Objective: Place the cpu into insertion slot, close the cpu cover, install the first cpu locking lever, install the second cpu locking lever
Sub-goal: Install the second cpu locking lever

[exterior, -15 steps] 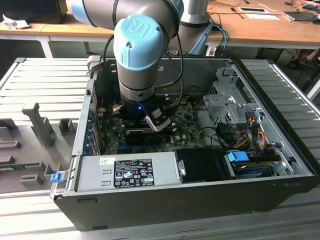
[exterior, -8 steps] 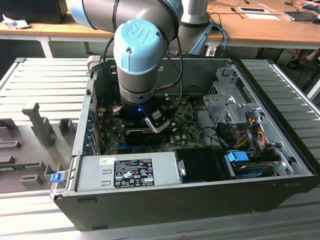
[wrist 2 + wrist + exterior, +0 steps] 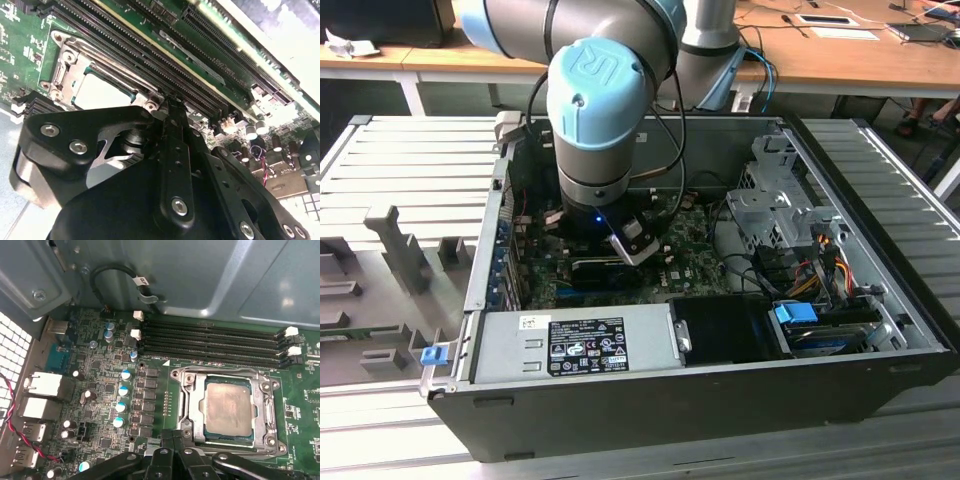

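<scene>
The cpu (image 3: 228, 407), a flat silver-grey square, lies in the insertion slot (image 3: 222, 372) on the green board. The cpu cover (image 3: 199, 405), a metal frame with a cut-out centre, lies flat around it. In the second wrist view the cpu (image 3: 100, 92) shows through the cover (image 3: 67, 62). My gripper (image 3: 172, 436) is shut, and its black fingertips press together at the socket's corner rim, also seen in the second wrist view as the gripper (image 3: 167, 102). Nothing is visibly held between the fingers. In the exterior view the arm's wrist (image 3: 595, 130) reaches down into the open computer case (image 3: 650, 400).
Long black memory slots (image 3: 215, 340) run beside the socket. Capacitors (image 3: 122, 390), rear ports (image 3: 45, 385) and a red-black wire (image 3: 20, 425) sit on the board's other side. A power supply (image 3: 580, 345), drive cage (image 3: 770, 200) and cables (image 3: 820, 260) crowd the case.
</scene>
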Controlling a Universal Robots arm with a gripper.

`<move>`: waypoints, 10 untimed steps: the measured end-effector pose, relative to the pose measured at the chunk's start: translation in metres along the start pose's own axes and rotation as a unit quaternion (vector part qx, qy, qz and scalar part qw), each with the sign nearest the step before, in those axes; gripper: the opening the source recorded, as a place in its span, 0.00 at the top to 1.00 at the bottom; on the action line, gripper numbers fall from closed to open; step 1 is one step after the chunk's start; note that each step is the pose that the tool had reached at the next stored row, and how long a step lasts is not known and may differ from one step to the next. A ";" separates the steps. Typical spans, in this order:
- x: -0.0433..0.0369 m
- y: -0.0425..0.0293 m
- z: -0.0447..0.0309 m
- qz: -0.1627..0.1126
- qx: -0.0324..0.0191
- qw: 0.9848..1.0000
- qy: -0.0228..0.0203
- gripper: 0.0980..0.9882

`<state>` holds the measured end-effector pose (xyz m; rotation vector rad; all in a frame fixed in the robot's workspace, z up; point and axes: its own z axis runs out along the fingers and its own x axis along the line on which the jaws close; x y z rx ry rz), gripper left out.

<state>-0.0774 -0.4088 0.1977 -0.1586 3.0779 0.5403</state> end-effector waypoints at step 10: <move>-0.0005 0.0061 -0.0170 0.000 0.000 1.000 0.000 0.99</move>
